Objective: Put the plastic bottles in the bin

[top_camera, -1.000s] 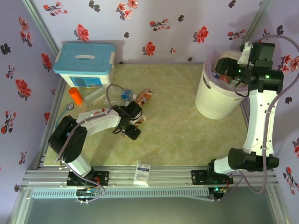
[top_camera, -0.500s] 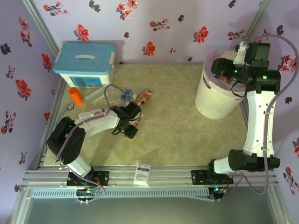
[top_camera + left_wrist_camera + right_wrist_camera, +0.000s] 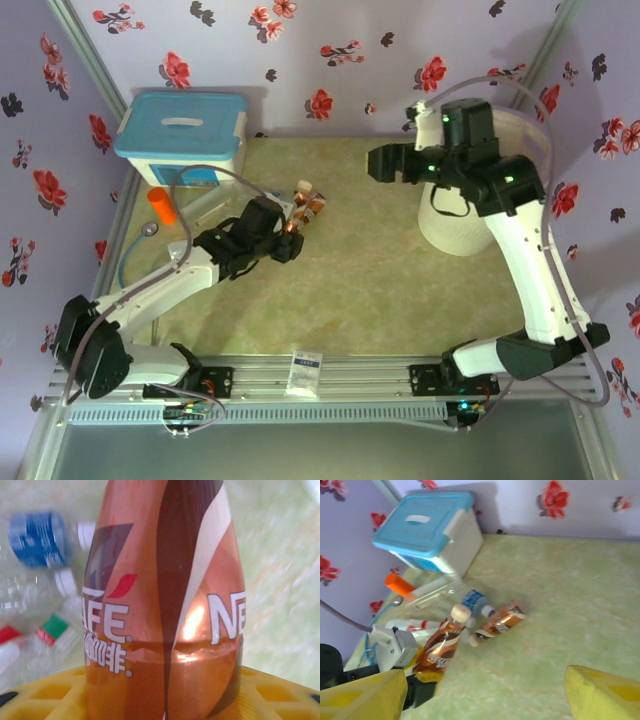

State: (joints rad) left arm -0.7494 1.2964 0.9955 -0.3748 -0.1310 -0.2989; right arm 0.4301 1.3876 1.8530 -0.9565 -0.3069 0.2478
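Note:
My left gripper (image 3: 283,238) is shut on an amber plastic bottle (image 3: 165,605) with a brown Nescafe label. It holds the bottle by its lower body, between yellow pads (image 3: 280,690), tilted with the white cap (image 3: 460,613) up. A second amber bottle (image 3: 316,207) lies on the table just beyond it. A blue-labelled bottle (image 3: 475,600) and clear bottles with red and green labels (image 3: 47,630) lie to the left. The white bin (image 3: 452,225) stands at the back right. My right gripper (image 3: 386,163) hangs open left of the bin, above the table, with nothing between its fingers (image 3: 365,700).
A white box with a light-blue lid (image 3: 180,135) stands in the back left corner, and an orange cylinder (image 3: 162,205) lies in front of it. A small white packet (image 3: 306,372) rests on the front rail. Flowered walls close in the table.
My left gripper has shut on the amber bottle and lifted it as the arm stretched forward. My right arm has swung left from over the bin to above the table.

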